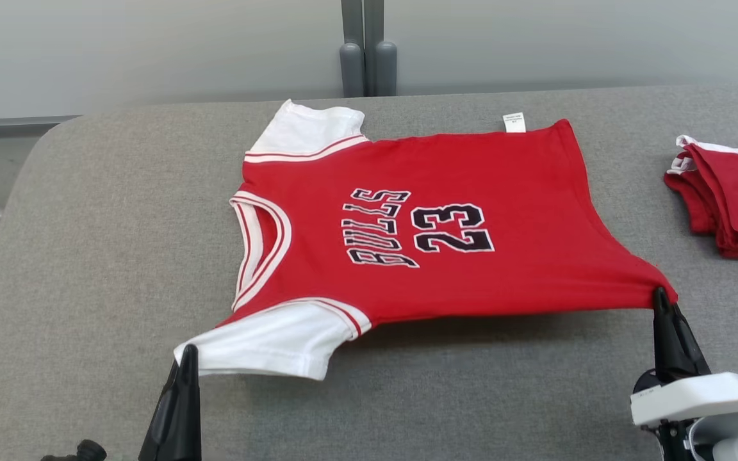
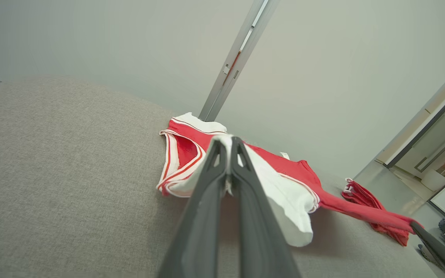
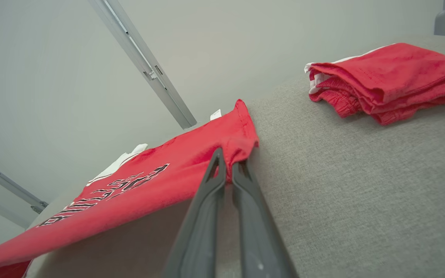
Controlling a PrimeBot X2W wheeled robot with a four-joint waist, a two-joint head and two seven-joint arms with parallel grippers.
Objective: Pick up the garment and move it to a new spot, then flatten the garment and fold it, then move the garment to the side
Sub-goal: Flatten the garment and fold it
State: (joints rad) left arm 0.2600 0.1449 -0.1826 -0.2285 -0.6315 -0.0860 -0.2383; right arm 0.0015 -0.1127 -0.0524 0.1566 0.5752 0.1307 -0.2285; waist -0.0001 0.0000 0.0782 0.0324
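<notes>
Jersey (image 1: 433, 224) pinched at its near edge, far edge on the worktop (image 1: 87, 256).
Left gripper (image 1: 188, 349) is clamped on the white sleeve (image 1: 266, 342), right gripper (image 1: 661, 293) on the near hem corner (image 1: 654, 282). The near edge hangs taut above the worktop and the far edge lies flat. Risks, as judged: both pinches bite little cloth, so a hard or uneven pull could slip one corner and let that side drop and crease. Any drift right could bring it onto the red pile (image 1: 731, 198).

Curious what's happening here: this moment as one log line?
left gripper: shut on sleeve | right gripper: shut on hem corner | jersey: near edge lifted off table
</notes>
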